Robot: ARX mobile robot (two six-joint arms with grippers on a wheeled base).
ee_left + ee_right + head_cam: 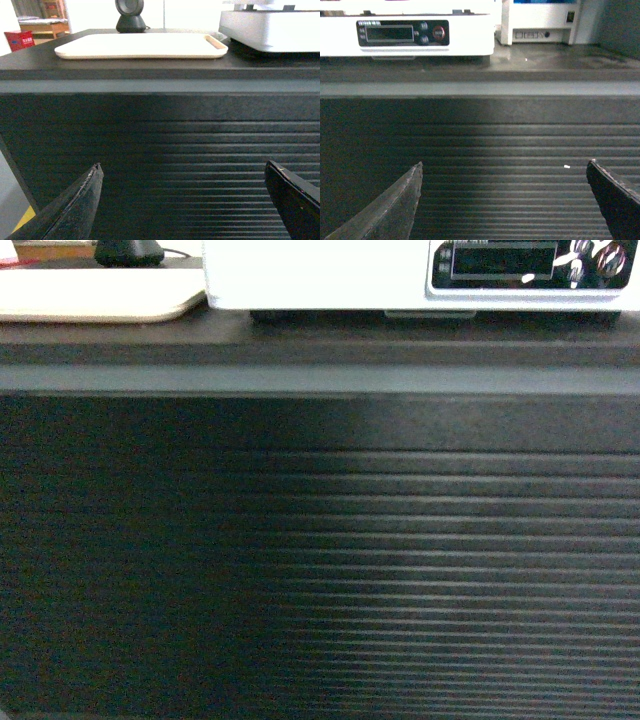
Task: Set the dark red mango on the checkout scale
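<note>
The dark red mango is out of view in every frame. The white scale (320, 275) stands on the checkout (320, 540) top, its black display panel facing me; the right wrist view shows the scale (465, 35) at upper left, and the left wrist view catches its corner (270, 30) at upper right. My left gripper (182, 167) is open, nothing between its fingertips, facing the ribbed slat front below the counter edge. My right gripper (504, 165) is likewise open and holds nothing, low before the slats. Neither gripper shows in the head view.
A flat beige tray (140, 46) lies on the counter left of the scale, with a black stand (130, 17) behind it. A white device (545, 20) sits right of the scale. A red box (19, 39) is far left beyond the counter.
</note>
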